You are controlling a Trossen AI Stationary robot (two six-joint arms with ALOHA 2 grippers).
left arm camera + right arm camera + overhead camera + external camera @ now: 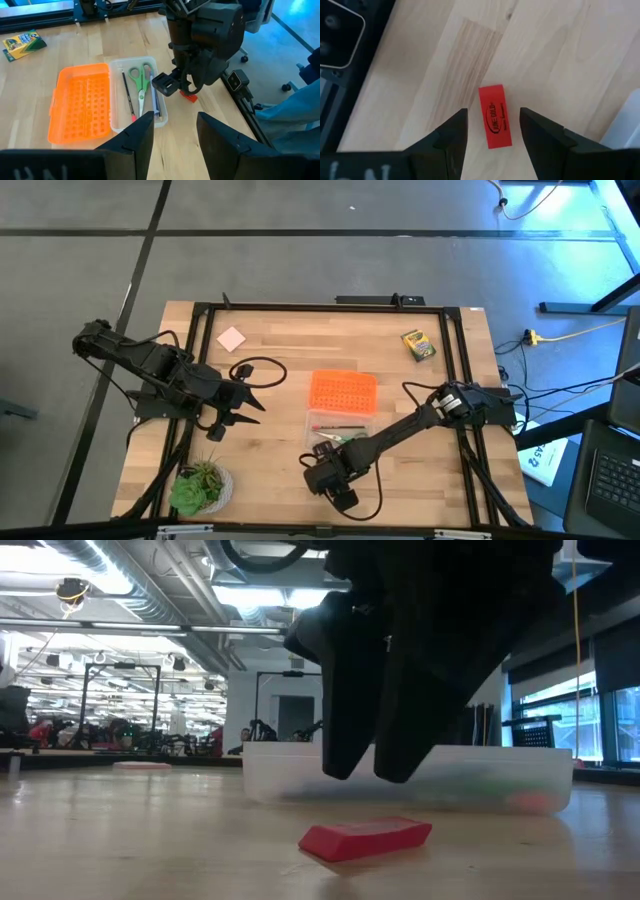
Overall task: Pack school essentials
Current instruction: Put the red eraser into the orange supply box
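Observation:
The small red eraser [495,123] lies flat on the wooden table, just near of the clear box [338,436]. My right gripper [493,114] points straight down over it, open, one finger on each side. In the low view the right gripper [368,778] hangs a little above the eraser [365,838] without touching it. The box holds the green-handled scissors [138,80], a thin dark pencil [128,95] and the pen [155,102]. The crayon box [418,345] and pink note pad [231,338] lie near the far edge. My left gripper [256,394] waits open at the table's left.
The orange perforated lid [342,392] lies beside the box on its far side. A potted plant [200,486] stands at the near left corner. A black cable loop [262,370] lies by the left gripper. A dark frame [330,306] borders the table.

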